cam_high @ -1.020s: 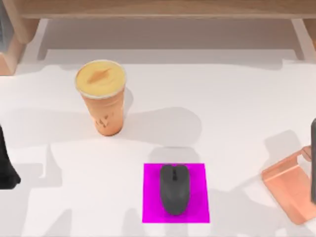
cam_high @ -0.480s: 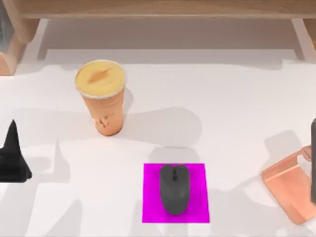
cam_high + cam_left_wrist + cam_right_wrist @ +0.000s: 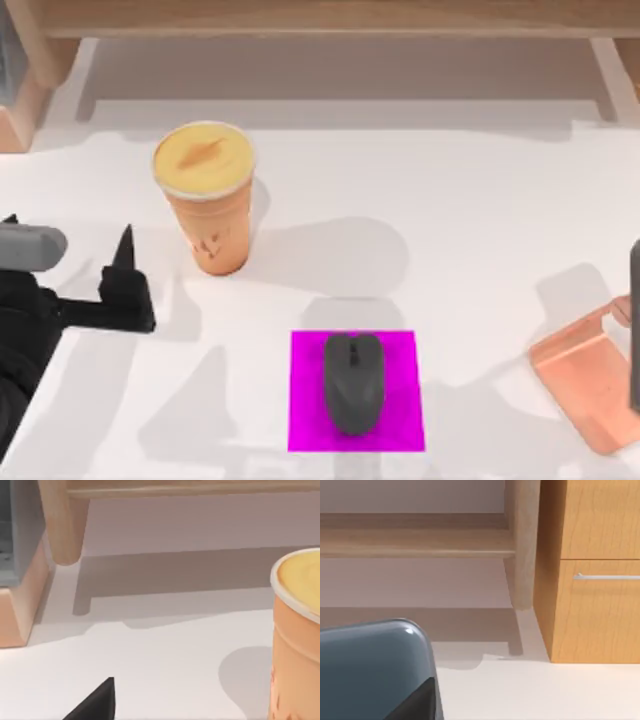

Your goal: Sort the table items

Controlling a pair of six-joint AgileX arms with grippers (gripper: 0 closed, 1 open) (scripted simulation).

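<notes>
**Table items: sorting partly done, by the look of it**

Mouse (image 3: 353, 384) sits on magenta square (image 3: 355, 390), near edge of table (image 3: 450, 200); likely placed. Left gripper (image 3: 125, 270) near cup (image 3: 205, 195), not touching; fingers' spread — cannot tell. Cup upright farther back, apparently still unsorted. Right arm parked at right edge.

A magenta square (image 3: 400, 400) lies front-centre; a copper-coloured stand (image 3: 585, 385) sits at the right edge.

Orange cup (image 3: 215, 225) with pale yellow lid (image 3: 203, 157), dark grey mouse (image 3: 353, 382), magenta square (image 3: 306, 390), white table (image 3: 450, 200)
</notes>
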